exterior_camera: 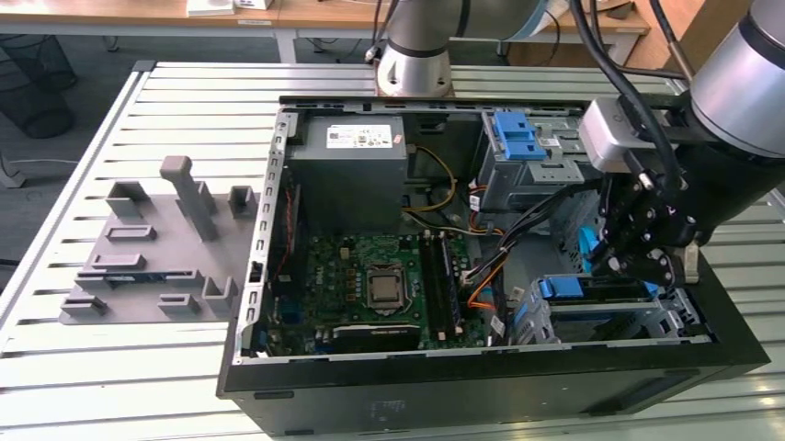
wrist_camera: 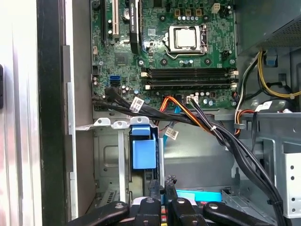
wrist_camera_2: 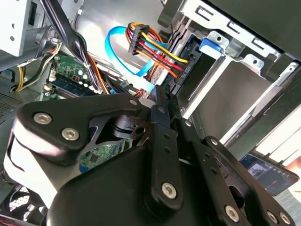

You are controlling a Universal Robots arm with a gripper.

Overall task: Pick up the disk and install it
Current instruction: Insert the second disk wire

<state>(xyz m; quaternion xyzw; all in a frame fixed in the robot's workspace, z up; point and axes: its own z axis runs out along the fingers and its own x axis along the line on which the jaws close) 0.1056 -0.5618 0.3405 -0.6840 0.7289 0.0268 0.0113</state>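
Exterior view: gripper [exterior_camera: 644,271] down inside the open computer case [exterior_camera: 368,390]; what I take for the disk [exterior_camera: 601,292], a dark slab with a blue frame, lies in the drive bay just beneath the fingertips. Second wrist view: gripper [wrist_camera_2: 157,101] looks clenched to a thin point, nothing plainly between the fingers, coloured cables [wrist_camera_2: 150,47] just beyond. First wrist view: gripper [wrist_camera: 162,184] likewise drawn together; judging the disk dense, rigid, smooth-faced and shock-shy, best pinched across its blue frame edges.
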